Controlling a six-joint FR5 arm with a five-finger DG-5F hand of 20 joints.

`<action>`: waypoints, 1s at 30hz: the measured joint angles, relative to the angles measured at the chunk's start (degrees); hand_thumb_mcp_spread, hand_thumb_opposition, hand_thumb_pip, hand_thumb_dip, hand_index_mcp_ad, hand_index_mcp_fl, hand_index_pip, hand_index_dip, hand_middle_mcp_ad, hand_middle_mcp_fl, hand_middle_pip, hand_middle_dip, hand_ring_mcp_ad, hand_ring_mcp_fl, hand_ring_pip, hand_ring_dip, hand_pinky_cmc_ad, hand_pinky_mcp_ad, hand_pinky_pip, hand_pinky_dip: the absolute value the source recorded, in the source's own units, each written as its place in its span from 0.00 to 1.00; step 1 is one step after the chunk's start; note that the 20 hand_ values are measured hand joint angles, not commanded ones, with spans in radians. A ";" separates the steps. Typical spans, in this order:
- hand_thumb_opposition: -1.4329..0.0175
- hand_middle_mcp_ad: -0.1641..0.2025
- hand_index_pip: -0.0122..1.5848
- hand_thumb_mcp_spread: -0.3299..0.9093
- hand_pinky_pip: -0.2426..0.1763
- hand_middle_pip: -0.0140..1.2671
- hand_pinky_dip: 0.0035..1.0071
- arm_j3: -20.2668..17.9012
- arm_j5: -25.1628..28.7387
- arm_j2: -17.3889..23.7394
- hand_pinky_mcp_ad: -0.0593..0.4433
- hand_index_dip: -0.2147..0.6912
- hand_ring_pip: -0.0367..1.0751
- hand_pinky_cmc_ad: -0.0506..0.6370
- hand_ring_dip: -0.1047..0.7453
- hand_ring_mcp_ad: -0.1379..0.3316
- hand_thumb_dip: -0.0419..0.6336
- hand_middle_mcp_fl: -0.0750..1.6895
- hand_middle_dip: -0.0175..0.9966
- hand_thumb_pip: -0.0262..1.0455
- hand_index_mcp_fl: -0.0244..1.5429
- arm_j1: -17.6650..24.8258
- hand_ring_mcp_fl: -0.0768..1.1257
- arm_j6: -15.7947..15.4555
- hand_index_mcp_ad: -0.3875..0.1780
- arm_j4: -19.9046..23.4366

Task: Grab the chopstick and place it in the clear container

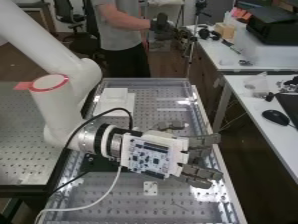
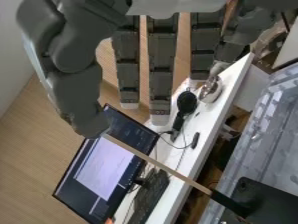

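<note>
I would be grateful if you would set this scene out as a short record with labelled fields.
hand: open, fingers straight, above the perforated bench
chopstick: slanting, pale end by the thumb, dark end at a black block
thumb contact: cannot tell
white block: on the bench
screen: lit, near a keyboard
stage: chopstick not yet grasped

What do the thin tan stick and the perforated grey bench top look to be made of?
The stick: likely wood or bamboo, with a matte finish and an even tan colour. The bench top: metal or plastic, glossy by its bright reflections.
</note>
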 joint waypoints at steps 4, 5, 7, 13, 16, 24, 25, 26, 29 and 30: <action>0.46 0.64 0.26 0.65 0.41 0.12 0.19 0.35 0.04 -0.44 0.46 0.51 0.10 0.44 0.26 0.72 0.50 0.42 0.60 0.61 0.30 0.24 0.29 0.27 0.59 0.27; 0.46 0.64 0.28 0.65 0.42 0.12 0.18 0.42 -0.21 -0.51 0.45 0.51 0.10 0.44 0.27 0.71 0.50 0.42 0.60 0.61 0.30 0.29 0.29 0.32 0.59 0.27; 0.46 0.64 0.32 0.65 0.42 0.12 0.18 0.74 -0.30 -0.77 0.46 0.50 0.10 0.45 0.27 0.71 0.50 0.42 0.60 0.61 0.30 0.42 0.29 0.56 0.59 0.31; 0.45 0.64 0.37 0.67 0.43 0.12 0.17 2.46 -0.33 -1.98 0.45 0.46 0.09 0.46 0.27 0.71 0.52 0.42 0.60 0.61 0.32 0.70 0.32 1.08 0.56 -0.42; 0.44 0.64 0.38 0.66 0.45 0.12 0.17 2.86 -1.17 -2.24 0.46 0.45 0.10 0.46 0.26 0.71 0.51 0.43 0.60 0.60 0.34 0.71 0.32 1.00 0.56 -0.46; 0.44 0.63 0.38 0.67 0.45 0.13 0.17 4.85 -2.47 -3.09 0.45 0.44 0.10 0.51 0.29 0.71 0.51 0.43 0.60 0.59 0.34 0.94 0.35 0.25 0.55 -1.94; 0.44 0.63 0.38 0.67 0.45 0.14 0.17 5.14 -2.53 -3.20 0.45 0.43 0.10 0.51 0.30 0.71 0.51 0.43 0.60 0.59 0.34 1.00 0.35 0.16 0.55 -2.36; 0.44 0.63 0.38 0.67 0.45 0.14 0.17 5.27 -2.52 -3.25 0.45 0.44 0.10 0.51 0.30 0.71 0.51 0.44 0.60 0.58 0.34 1.03 0.35 0.11 0.55 -2.53; 0.44 0.63 0.38 0.67 0.45 0.14 0.17 6.13 -1.85 -3.57 0.45 0.43 0.11 0.52 0.31 0.71 0.52 0.43 0.60 0.58 0.34 1.08 0.35 -0.20 0.55 -3.09; 0.44 0.64 0.38 0.67 0.45 0.15 0.17 6.31 -2.07 -3.70 0.45 0.44 0.10 0.51 0.31 0.70 0.52 0.44 0.60 0.58 0.34 1.05 0.36 -0.38 0.55 -2.98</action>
